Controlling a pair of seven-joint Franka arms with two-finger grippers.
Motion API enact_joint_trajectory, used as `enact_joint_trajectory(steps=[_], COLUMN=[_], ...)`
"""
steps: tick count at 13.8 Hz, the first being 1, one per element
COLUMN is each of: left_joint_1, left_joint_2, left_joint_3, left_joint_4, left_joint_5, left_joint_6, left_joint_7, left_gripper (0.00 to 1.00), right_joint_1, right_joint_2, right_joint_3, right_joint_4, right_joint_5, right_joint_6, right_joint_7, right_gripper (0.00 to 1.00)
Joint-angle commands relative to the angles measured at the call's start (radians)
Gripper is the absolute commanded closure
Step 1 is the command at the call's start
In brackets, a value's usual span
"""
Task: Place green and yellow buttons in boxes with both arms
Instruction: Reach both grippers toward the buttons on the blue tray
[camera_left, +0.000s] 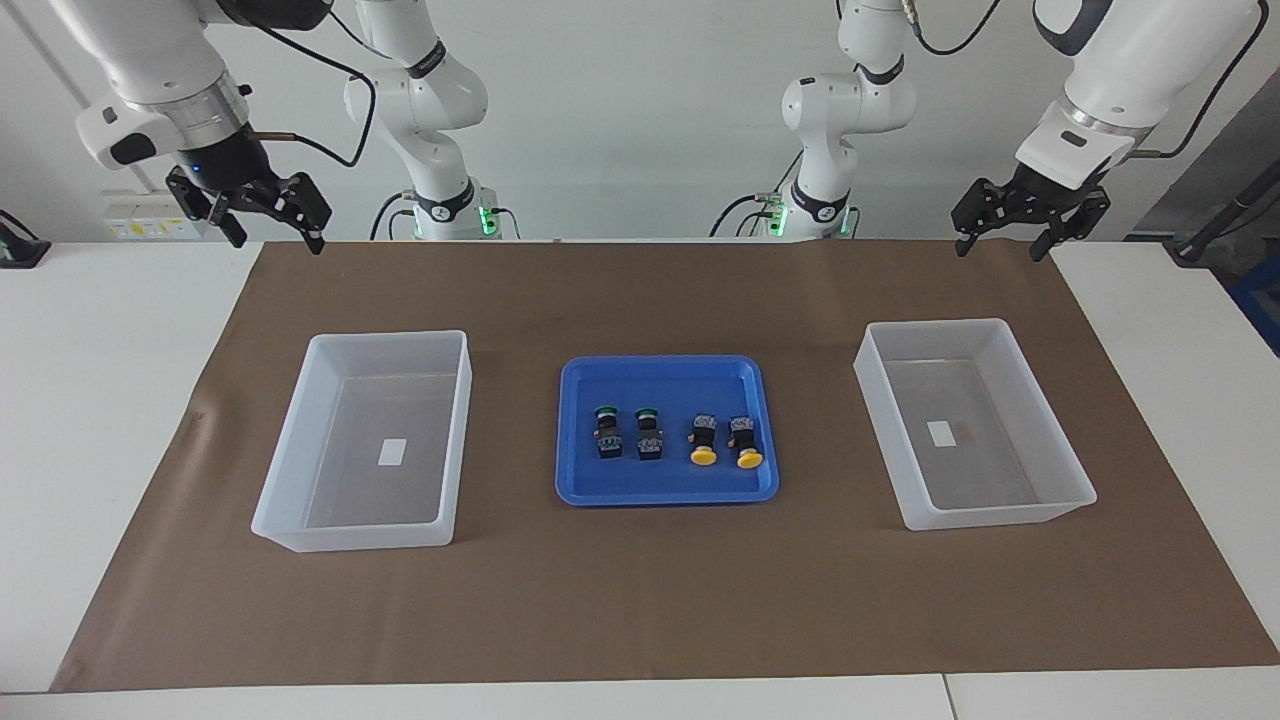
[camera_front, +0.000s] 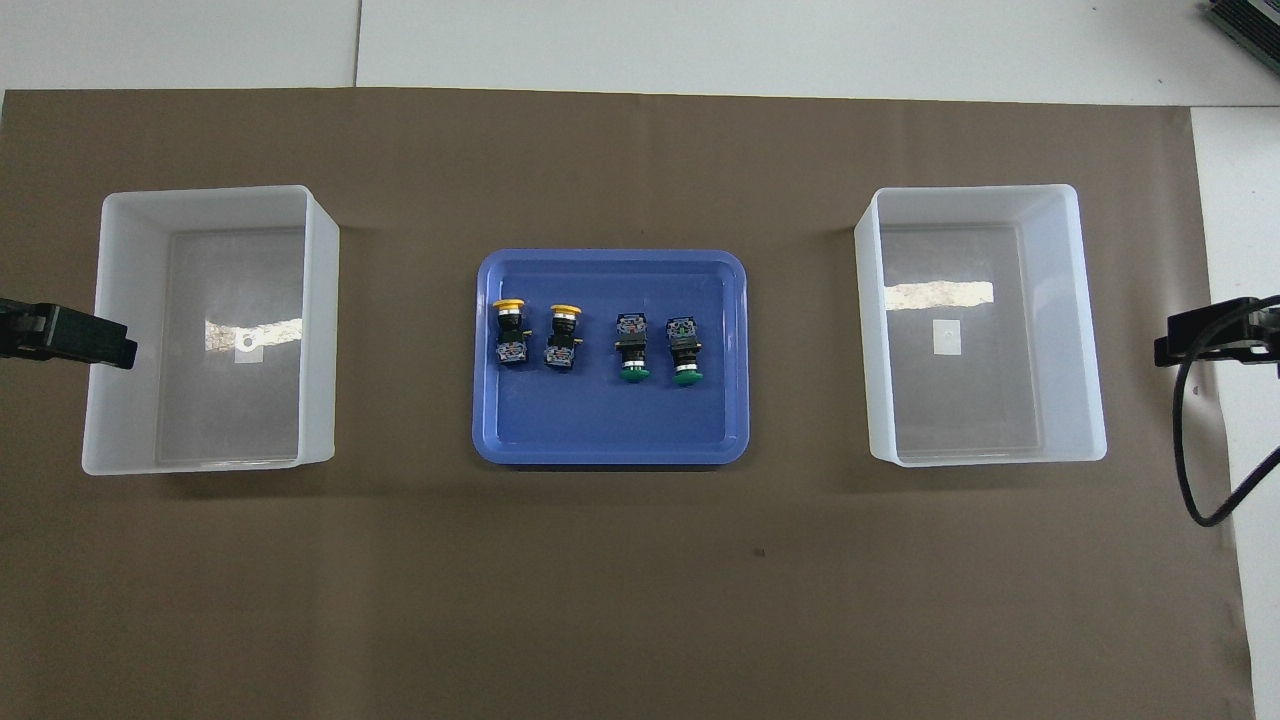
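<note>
My left gripper (camera_left: 1002, 243) hangs in the air over the mat's edge at the left arm's end of the tabletop (camera_left: 110, 400), fingers spread apart and holding nothing. My right gripper (camera_left: 270, 232) hangs the same way over the mat's edge at the right arm's end, fingers apart too, empty. Both arms wait.

A brown mat (camera_left: 640, 600) covers most of the tabletop. At its middle lies a blue tray (camera_left: 662, 378) with all four buttons in it, lying on their sides in a row. The two green buttons (camera_left: 627, 433) lie toward the right arm's end of the tray, caps pointing toward me. The two yellow buttons (camera_left: 724, 442) lie toward the left arm's end, caps pointing away from me.

One box (camera_left: 310, 440) stands beside the tray toward the right arm's end, well apart from it. The other box (camera_left: 1040, 440) stands toward the left arm's end. Each holds only a small white label (camera_left: 392, 452) on its floor.
</note>
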Motion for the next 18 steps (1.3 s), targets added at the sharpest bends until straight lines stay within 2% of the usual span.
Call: enact_joint_trajectory(steps=[1,7,13,15,18], left_joint_1=[-0.005,-0.005,-0.004,-0.002,-0.011], left_joint_2=[-0.030,-0.028,-0.022,-0.024,-0.027], left_joint_3=[0.005,0.005,0.005,0.005,0.004], left_joint_4=[-0.035,-0.033,-0.027,-0.030,-0.032], left_joint_5=[-0.003,-0.003,0.003,0.003,0.003], left_joint_6=[0.013,0.026,0.036,0.035,0.021], left_joint_7=[-0.006,-0.003,-0.008,-0.012,-0.011], left_gripper=[0.00,0.00,0.00,0.00,0.00], right_joint_1=[-0.002,0.001,0.096,0.142,0.270], right_joint_2=[-0.015,-0.026,0.014,0.075,0.196], right_joint_3=[0.002,0.008,0.011,0.011,0.011], right_joint_4=[-0.013,-0.044,-0.127,-0.124,-0.121], right_joint_5=[0.005,0.019,0.028,0.064,0.064], right_joint_6=[0.001,0.020,0.233,0.306,0.475], right_joint_7=[0.014,0.081,0.099,0.147,0.268], right_gripper=[0.00,0.00,0.00,0.00,0.00])
